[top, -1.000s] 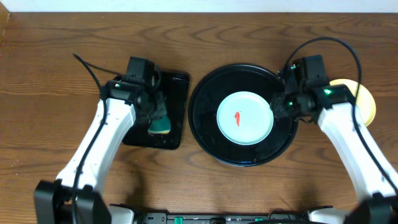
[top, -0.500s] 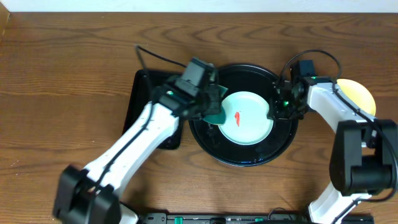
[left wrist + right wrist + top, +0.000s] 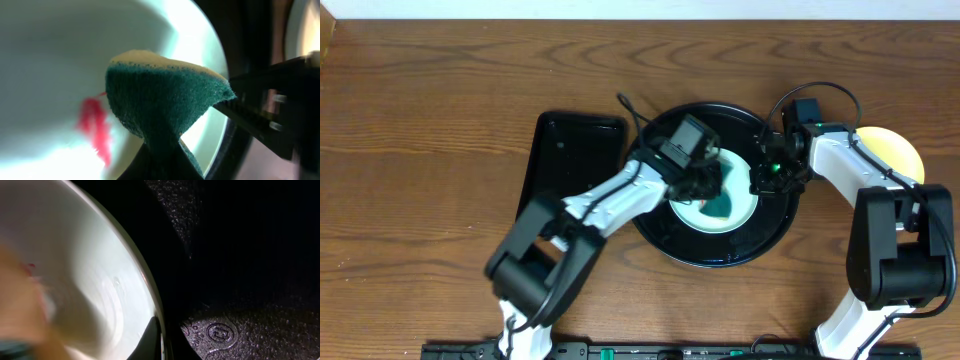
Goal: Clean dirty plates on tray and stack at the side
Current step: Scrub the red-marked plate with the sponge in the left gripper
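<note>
A pale blue-green plate (image 3: 692, 213) lies in the round black tray (image 3: 655, 215). My left gripper (image 3: 713, 192) is shut on a green and yellow sponge (image 3: 723, 207) and holds it over the plate. In the left wrist view the sponge (image 3: 160, 100) sits beside a red smear (image 3: 95, 127) on the plate (image 3: 50, 55). My right gripper (image 3: 761, 180) is shut on the plate's right rim. The right wrist view shows a finger (image 3: 153, 339) inside the plate's rim (image 3: 100, 275) and the tray (image 3: 240, 255). A pale yellow plate (image 3: 898, 152) lies at the far right, partly hidden by the right arm.
A smaller rectangular black tray (image 3: 570, 160) lies to the left of the round tray. The two grippers are close together over the plate. The wooden table (image 3: 410, 130) runs all around.
My left arm has carried the sponge from the rectangular tray rightward onto the plate, now beside the red smear. The right gripper has come down to the plate's rim and shut on it.
</note>
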You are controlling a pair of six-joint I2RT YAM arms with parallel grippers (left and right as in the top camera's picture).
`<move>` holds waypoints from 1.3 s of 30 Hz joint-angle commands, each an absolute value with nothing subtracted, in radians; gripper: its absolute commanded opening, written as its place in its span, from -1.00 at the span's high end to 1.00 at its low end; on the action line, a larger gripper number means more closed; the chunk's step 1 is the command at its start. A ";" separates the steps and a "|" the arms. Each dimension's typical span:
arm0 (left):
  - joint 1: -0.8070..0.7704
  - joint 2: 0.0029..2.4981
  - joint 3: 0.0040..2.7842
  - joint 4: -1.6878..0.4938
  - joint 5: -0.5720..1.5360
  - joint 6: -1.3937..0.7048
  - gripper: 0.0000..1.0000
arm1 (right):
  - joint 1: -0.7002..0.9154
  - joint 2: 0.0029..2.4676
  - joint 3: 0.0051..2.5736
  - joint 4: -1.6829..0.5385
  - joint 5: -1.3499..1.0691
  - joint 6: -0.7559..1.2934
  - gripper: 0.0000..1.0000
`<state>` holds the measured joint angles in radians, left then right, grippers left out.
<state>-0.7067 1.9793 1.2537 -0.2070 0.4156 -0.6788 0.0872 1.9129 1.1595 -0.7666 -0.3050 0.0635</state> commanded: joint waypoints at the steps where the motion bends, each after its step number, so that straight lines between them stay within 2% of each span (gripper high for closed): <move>1: -0.722 2.048 1.270 -0.189 0.403 -0.697 0.85 | 0.126 1.926 1.149 -0.778 -0.262 0.055 0.98; 5: -0.706 2.101 1.270 -0.260 0.282 -0.664 0.85 | 0.141 1.926 1.149 -0.781 -0.262 0.056 0.97; 11: -0.672 2.080 1.291 -0.475 -0.052 -0.598 0.85 | 0.152 1.926 1.149 -0.782 -0.257 0.055 0.97; 21: -0.677 2.063 1.330 -0.673 -0.353 -0.524 0.85 | 0.152 1.926 1.149 -0.801 -0.210 0.059 0.97; 24: -0.678 2.063 1.330 -0.638 -0.255 -0.536 0.85 | 0.152 1.926 1.149 -0.800 -0.210 0.059 0.97; 29: -0.682 2.067 1.330 -0.460 0.218 -0.563 0.85 | 0.152 1.926 1.149 -0.799 -0.210 0.059 0.97; 31: -0.691 2.070 1.330 -0.382 0.336 -0.616 0.85 | 0.152 1.926 1.149 -0.800 -0.210 0.059 0.97; 39: -0.754 2.080 1.330 -0.225 0.397 -0.752 0.85 | 0.152 1.926 1.149 -0.799 -0.210 0.067 0.97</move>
<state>-0.7235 2.0571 1.3449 -0.2474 0.3145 -0.6819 0.1455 1.9083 1.1641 -0.7952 -0.2737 0.0719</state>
